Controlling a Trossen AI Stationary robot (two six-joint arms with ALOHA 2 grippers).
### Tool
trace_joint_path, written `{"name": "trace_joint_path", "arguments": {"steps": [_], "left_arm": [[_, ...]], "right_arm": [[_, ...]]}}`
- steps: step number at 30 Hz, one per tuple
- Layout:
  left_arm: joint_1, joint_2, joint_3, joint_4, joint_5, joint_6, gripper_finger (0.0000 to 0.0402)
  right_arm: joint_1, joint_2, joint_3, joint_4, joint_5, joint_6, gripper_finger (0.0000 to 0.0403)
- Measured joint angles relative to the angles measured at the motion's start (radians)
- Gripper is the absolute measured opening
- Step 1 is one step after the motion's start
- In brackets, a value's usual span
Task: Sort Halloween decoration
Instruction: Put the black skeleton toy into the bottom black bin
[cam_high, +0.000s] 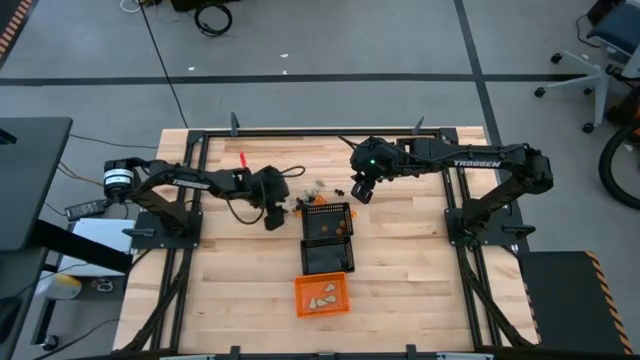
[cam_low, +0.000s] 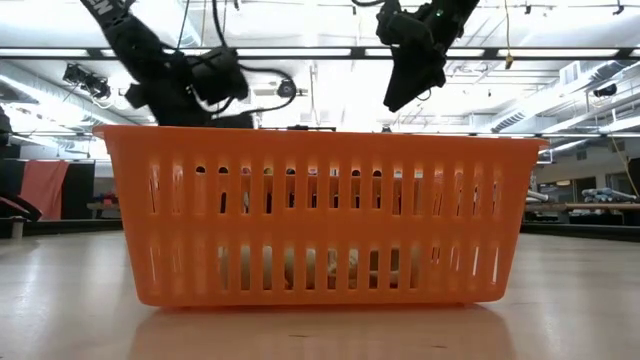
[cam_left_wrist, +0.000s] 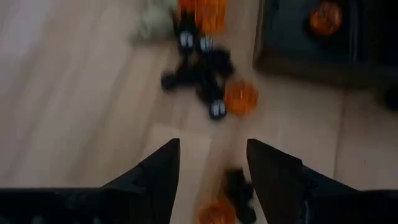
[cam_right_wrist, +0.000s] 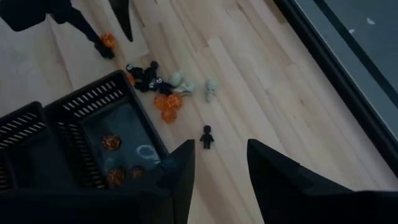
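The Halloween decoration lies as a small heap of trinkets (cam_high: 308, 200) on the table beside the far black mesh basket (cam_high: 327, 222). In the left wrist view, black trinkets (cam_left_wrist: 200, 70), an orange one (cam_left_wrist: 241, 98) and a cream one (cam_left_wrist: 152, 25) lie ahead of my open left gripper (cam_left_wrist: 213, 155). A black trinket (cam_left_wrist: 239, 190) and an orange trinket (cam_left_wrist: 217, 211) lie on the table between its fingers. My right gripper (cam_right_wrist: 221, 152) hangs open above the table over a lone black trinket (cam_right_wrist: 207, 135), near cream trinkets (cam_right_wrist: 177, 79) and orange ones (cam_right_wrist: 168, 102).
Orange trinkets (cam_right_wrist: 112, 143) lie in the far black mesh basket; a second black mesh basket (cam_high: 325, 256) sits nearer. The orange basket (cam_high: 322, 294) at the near edge holds cream trinkets (cam_low: 300, 268) and fills the low view. A black frame rail (cam_high: 320, 133) runs along the far edge.
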Motion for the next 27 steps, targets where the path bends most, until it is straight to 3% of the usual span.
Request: {"name": "trace_joint_path", "arguments": {"steps": [8, 20, 27], "left_arm": [[-0.063, -0.011, -0.037, 0.002, 0.002, -0.075, 0.0192], [-0.191, -0.003, -0.038, -0.103, -0.187, -0.010, 0.0192], [-0.191, -0.004, -0.112, 0.041, -0.155, -0.047, 0.0192]], "right_arm": [[-0.025, 0.000, 0.000, 0.030, -0.029, -0.047, 0.0150], [-0.048, 0.000, 0.000, 0.051, -0.054, -0.061, 0.0150], [-0.038, -0.001, 0.000, 0.066, -0.056, -0.054, 0.0150]]}}
